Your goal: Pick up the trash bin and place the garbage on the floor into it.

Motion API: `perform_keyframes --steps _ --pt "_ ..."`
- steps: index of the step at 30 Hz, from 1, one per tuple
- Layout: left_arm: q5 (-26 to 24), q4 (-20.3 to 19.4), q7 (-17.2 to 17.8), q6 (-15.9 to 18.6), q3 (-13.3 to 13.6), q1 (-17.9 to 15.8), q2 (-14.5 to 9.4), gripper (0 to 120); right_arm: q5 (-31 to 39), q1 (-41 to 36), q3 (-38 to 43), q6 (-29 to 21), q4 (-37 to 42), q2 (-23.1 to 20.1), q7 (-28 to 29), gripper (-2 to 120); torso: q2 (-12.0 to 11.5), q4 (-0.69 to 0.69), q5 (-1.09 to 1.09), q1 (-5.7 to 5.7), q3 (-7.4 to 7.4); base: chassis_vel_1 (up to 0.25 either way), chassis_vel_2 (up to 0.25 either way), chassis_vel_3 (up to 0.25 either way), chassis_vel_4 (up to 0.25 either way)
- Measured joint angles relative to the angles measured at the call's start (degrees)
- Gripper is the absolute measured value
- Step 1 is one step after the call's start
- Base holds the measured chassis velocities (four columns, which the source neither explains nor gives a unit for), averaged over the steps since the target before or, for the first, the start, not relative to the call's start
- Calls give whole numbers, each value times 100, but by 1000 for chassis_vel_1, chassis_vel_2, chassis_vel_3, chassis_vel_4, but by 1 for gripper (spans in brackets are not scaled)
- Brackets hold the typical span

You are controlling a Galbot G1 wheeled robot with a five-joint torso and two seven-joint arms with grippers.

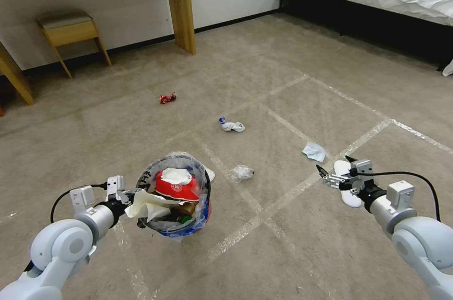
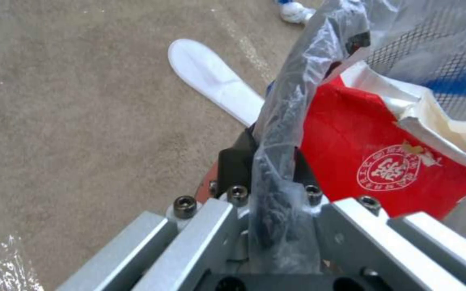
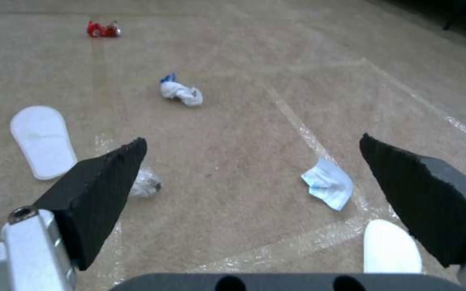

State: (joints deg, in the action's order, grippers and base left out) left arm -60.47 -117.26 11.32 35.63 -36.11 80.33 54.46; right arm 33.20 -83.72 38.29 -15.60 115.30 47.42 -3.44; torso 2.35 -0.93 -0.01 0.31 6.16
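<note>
Left gripper (image 1: 133, 197): clamped on the rim of the trash bin (image 1: 174, 194), jaws pinching the plastic liner; it holds the bin at about 7 o'clock in the head view, already well filled with litter.
Right gripper (image 1: 331, 171): jaws spread wide, empty, at about 4 o'clock.
Nearest garbage: white slipper sole (image 1: 348, 189), directly under the right gripper, long axis running roughly 11 to 5 o'clock.
Pale-blue tissue (image 1: 314, 151): just ahead of the right gripper, toward 10 o'clock from it.
Nearer arm: the right, by my judgement.
Farther litter: clear crumpled plastic (image 1: 242, 173), white-blue wad (image 1: 231, 125), red wrapper (image 1: 167, 98).
</note>
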Motion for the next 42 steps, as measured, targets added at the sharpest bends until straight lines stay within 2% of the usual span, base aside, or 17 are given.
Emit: perform_keyframes --steps 10,16,21,26,36,42 --pt "47 180 50 -170 -20 97 -21 1 -382 99 -151 312 -376 305 -451 100 0 -1 2 0 0 0 0 0 0" --pt "87 218 85 -211 -15 107 -9 1 -308 354 -453 315 -519 305 -374 100 0 2 1 0 0 0 0 0 0" --pt "333 425 -184 -257 162 -257 142 1 -148 557 -935 308 -621 251 -58 100 0 -3 0 0 0 0 0 0 0" --pt "366 462 -263 -269 199 -307 161 1 -140 678 -1284 284 -641 212 78 100 0 -1 1 0 1 0 0 0 0" --pt "241 406 -274 -287 -115 -99 -32 1 -236 1103 -1912 225 -691 5 133 100 0 0 2 0 0 0 0 0 0" --pt "190 418 -244 -258 -128 -113 0 1 -228 1381 -2121 207 -761 -7 136 100 0 0 1 0 0 0 0 0 0"
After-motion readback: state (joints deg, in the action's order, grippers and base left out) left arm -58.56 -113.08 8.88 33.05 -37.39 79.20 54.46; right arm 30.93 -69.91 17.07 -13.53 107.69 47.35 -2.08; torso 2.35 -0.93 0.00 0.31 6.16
